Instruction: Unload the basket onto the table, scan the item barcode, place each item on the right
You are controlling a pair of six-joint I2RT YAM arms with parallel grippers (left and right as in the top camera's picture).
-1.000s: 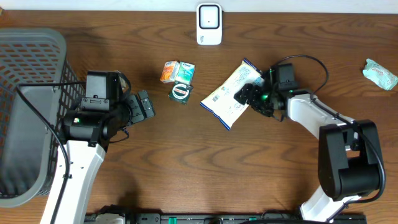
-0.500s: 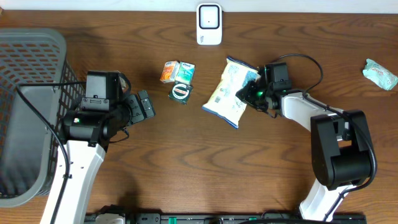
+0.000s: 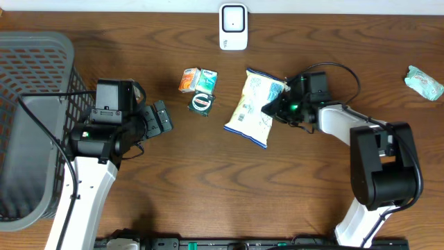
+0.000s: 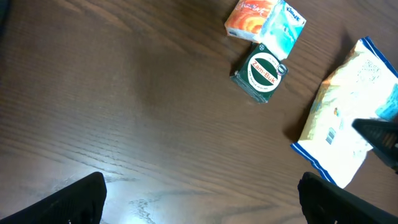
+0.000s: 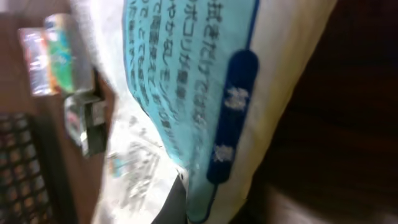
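Right gripper (image 3: pixel 276 105), jaws fully closed on the right-hand edge of the snack bag (image 3: pixel 253 107). The right wrist view is filled by the bag's cyan and cream printed face, with a dark fingertip showing against it at the bottom.

The bag lies just left of the gripper, in the middle of the table (image 3: pixel 291 187). Its long axis runs from the far side of the table toward the near side, with the far end leaning slightly right and the blue-trimmed near end leaning slightly left. The far end points at the table's far edge, a little to the right of the white scanner (image 3: pixel 233 26), which stands at that edge, well apart from the bag. A small striped mark (image 4: pixel 331 134) (apparently the barcode) shows near the bag's near left corner.

Bare wood stretches along the near side of the bag and between the two arms. To the bag's left, a green tin (image 3: pixel 201 103) and two small tissue packs (image 3: pixel 205 80) lie near it without touching.

Farther left, the left gripper (image 3: pixel 161 117) hangs over bare wood, jaws spread wide and holding nothing. A grey mesh basket (image 3: pixel 41 48) fills the table's left edge. A pale green packet (image 3: pixel 423 82) lies near the right edge, well apart from the right gripper.
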